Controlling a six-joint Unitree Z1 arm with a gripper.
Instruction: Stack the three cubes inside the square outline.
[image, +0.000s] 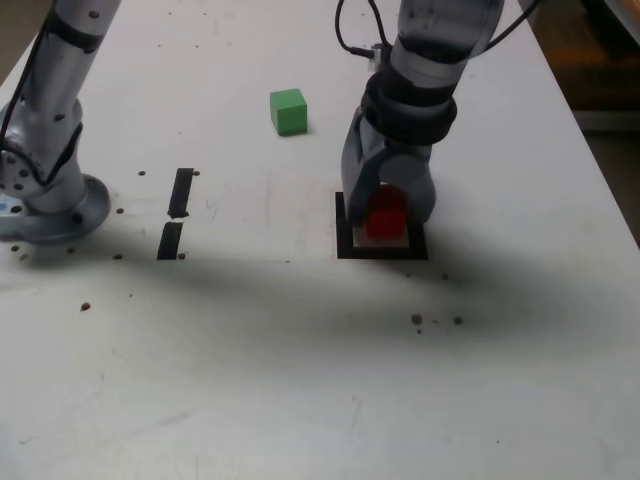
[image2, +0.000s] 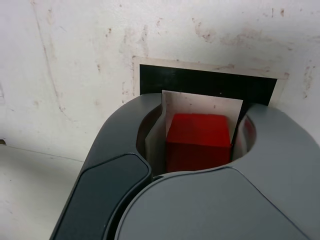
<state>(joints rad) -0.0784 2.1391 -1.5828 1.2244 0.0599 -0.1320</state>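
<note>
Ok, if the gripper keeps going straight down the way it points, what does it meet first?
Probably the table inside the square outline: the gripper points down astride the red cube, which sits between its jaws. Depth is unclear.

My work surface is a scuffed white tabletop (image: 300, 380) dotted with dark specks; beyond its far right corner lies brown floor (image: 610, 80).
</note>
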